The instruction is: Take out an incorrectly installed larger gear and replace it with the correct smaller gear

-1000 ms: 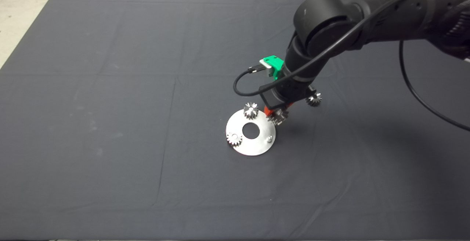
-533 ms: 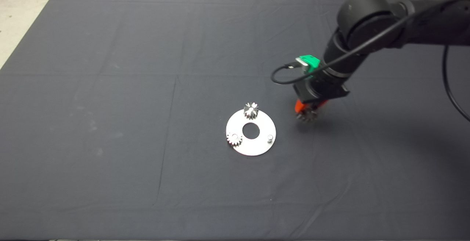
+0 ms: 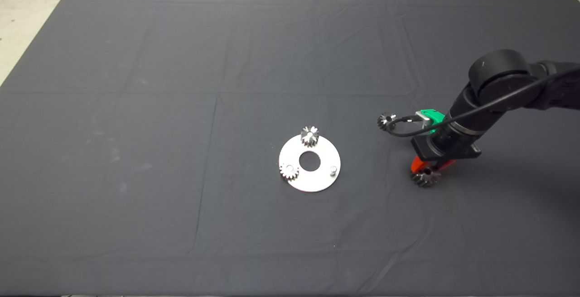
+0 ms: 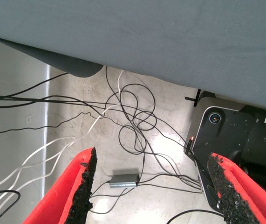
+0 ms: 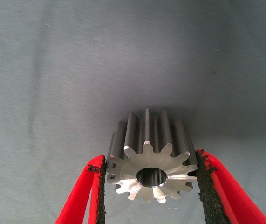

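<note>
Head view, right gripper (image 3: 425,173) carried rightward off the plate (image 3: 309,183), jaws pinching larger gear (image 3: 426,179).

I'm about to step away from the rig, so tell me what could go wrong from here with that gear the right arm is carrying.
1. The right tool holds the larger gear only by its tooth tips, so it might slip or twist out.
2. If dropped onto the mat, the gear could roll.
3. The spare smaller gear lies near the arm's cable, which might snag or nudge it.
</note>
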Action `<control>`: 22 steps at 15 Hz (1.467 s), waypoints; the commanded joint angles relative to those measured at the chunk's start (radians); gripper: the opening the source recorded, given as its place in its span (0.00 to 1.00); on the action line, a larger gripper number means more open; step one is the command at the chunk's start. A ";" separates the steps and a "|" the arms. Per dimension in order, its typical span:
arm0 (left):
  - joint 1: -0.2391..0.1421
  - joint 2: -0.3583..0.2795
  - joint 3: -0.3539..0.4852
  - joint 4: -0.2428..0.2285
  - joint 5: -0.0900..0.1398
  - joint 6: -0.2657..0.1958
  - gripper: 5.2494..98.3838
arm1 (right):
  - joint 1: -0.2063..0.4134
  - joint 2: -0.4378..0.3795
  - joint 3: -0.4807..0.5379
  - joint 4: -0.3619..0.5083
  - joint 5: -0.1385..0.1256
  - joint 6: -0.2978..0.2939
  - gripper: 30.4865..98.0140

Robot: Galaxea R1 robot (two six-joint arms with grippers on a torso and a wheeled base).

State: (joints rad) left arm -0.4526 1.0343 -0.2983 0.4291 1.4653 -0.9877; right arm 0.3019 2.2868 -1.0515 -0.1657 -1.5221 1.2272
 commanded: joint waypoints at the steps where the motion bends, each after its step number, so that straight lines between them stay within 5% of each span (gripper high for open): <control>1: 0.002 0.010 0.015 -0.010 0.006 -0.005 0.59 | 0.006 -0.033 0.027 -0.049 -0.113 -0.014 0.13; 10: 0.002 0.008 0.015 -0.009 0.012 -0.005 0.59 | 0.119 -0.028 0.088 -0.023 -0.115 -0.011 0.15; 22: 0.002 0.017 0.015 -0.010 0.013 -0.002 0.59 | 0.123 -0.032 0.085 -0.021 -0.115 -0.011 0.34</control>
State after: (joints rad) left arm -0.4526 1.0502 -0.2983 0.4291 1.4668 -0.9877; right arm 0.4034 2.2601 -0.9649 -0.1879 -1.5268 1.2200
